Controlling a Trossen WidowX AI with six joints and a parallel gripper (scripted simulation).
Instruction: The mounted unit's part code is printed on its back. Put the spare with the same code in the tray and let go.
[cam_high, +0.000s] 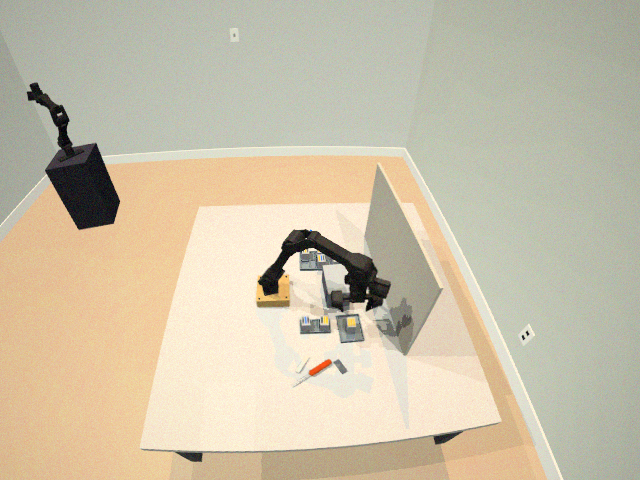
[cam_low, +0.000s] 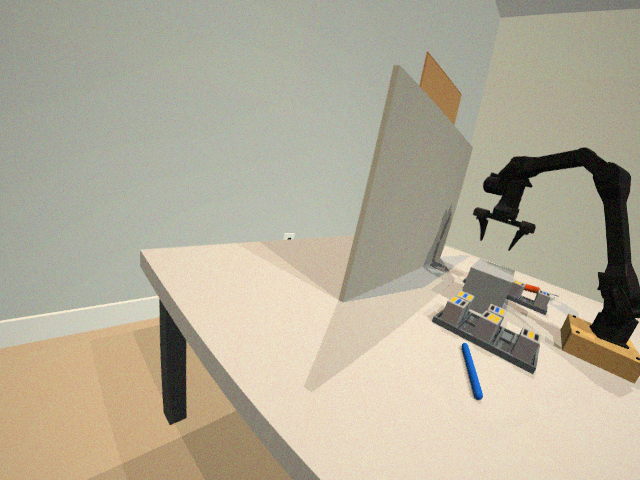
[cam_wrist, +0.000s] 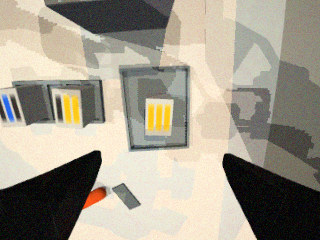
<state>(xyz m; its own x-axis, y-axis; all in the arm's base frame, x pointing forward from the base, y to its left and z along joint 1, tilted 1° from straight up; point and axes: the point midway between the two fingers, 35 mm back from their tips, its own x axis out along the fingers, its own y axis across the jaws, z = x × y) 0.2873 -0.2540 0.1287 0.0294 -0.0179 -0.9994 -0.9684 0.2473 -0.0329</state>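
Note:
The spare with three yellow bars (cam_high: 351, 322) (cam_wrist: 159, 117) stands inside the tray (cam_high: 351, 338) (cam_wrist: 180, 132), clear of its walls. My gripper (cam_high: 355, 308) (cam_low: 496, 244) (cam_wrist: 163, 157) is open and empty, raised above the tray. A two-slot rack (cam_high: 314, 331) beside the tray holds a spare with a blue bar (cam_high: 305, 321) (cam_wrist: 9, 106) and a spare with one black and two yellow bars (cam_high: 324, 320) (cam_wrist: 72, 107). I cannot make out the mounted unit's back or its code in these views.
A grey upright block (cam_low: 488, 289) stands between the tray and a longer rack (cam_low: 483, 345) holding several spares. A tall grey panel (cam_high: 400, 258) (cam_low: 408, 196) stands beside the tray. A red-handled screwdriver (cam_high: 320, 367) (cam_wrist: 95, 197), a small grey piece (cam_high: 340, 366) (cam_wrist: 126, 196) and a blue rod (cam_low: 471, 370) lie about.

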